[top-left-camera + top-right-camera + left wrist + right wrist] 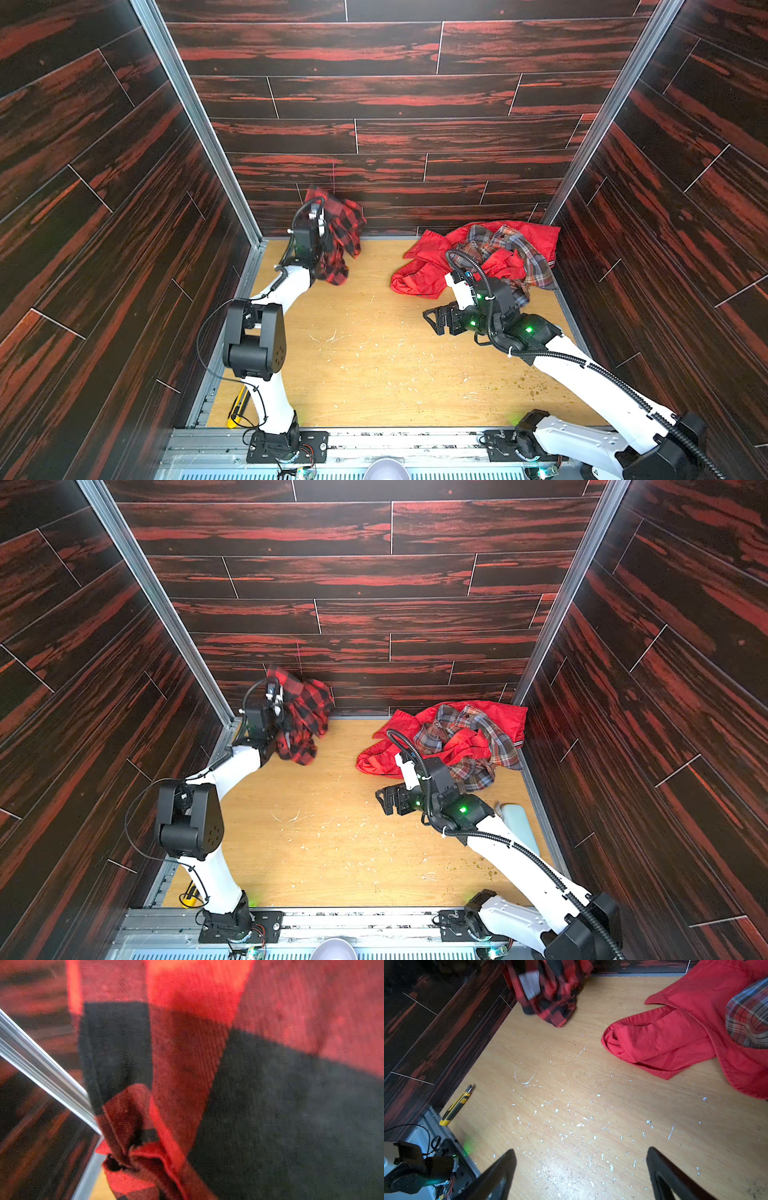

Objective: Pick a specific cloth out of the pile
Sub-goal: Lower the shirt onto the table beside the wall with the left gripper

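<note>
On the table [374, 353], the pile [424, 270] lies at two o'clock. The cloth [347, 232] is hung at eleven o'clock, well apart, clamped in the left gripper [321, 205]; the right gripper [581, 1152] is held wide, empty. Extraction appears done; next, a clear set-down is called for.

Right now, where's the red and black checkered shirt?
In both top views the shirt hangs from the left claw near the far left corner, apart from the pile.

Wooden tabletop [374, 374] with dark walls [374, 95] around it
A yellow knife [455, 1106] lies at the edge, close to one wall. Little white bits [579, 1125] are scattered over the middle.
</note>
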Tool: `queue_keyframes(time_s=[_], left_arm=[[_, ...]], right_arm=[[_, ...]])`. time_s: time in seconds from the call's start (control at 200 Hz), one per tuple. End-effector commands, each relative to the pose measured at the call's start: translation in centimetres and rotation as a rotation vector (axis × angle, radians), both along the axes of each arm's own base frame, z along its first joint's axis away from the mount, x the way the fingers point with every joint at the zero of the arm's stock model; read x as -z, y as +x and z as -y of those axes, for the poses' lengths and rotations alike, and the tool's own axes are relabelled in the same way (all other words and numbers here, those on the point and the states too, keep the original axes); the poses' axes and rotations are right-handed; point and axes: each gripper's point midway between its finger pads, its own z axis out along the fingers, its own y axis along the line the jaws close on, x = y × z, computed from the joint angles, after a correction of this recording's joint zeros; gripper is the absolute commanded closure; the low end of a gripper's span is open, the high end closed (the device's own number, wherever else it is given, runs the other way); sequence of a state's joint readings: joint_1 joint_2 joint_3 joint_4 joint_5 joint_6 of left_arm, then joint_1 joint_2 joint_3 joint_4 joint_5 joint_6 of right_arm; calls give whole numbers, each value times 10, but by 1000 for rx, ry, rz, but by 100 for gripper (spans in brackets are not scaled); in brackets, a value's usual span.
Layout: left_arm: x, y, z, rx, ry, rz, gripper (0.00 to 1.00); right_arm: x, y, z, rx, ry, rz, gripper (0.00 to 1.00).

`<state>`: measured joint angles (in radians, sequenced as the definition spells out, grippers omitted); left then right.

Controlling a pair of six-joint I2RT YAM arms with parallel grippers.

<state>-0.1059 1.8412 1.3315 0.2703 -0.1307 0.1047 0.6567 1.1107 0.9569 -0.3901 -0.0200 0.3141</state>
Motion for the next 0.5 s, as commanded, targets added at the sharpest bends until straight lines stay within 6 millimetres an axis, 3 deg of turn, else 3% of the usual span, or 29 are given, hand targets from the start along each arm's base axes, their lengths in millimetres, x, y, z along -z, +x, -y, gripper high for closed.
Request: queue_keyframes(time_s=[0.0,0.06,0.215,0.381,0.491], left_arm=[[2,-35,2,6,-50,-56,100],[25,-54,-1,-20,-80,-150,100],[58,-90,2,-21,-130,-330,100],[85,-114,-8,-80,-87,-546,100],[103,-117,-20,-146,-39,-643,100]], right_arm=[[1,0,-1,7,5,2,2],[3,0,-2,-1,4,4,2],[6,3,-8,-25,-5,-2,2],[7,7,-14,-34,1,-7,2],[8,8,-15,-33,11,-14,2]])
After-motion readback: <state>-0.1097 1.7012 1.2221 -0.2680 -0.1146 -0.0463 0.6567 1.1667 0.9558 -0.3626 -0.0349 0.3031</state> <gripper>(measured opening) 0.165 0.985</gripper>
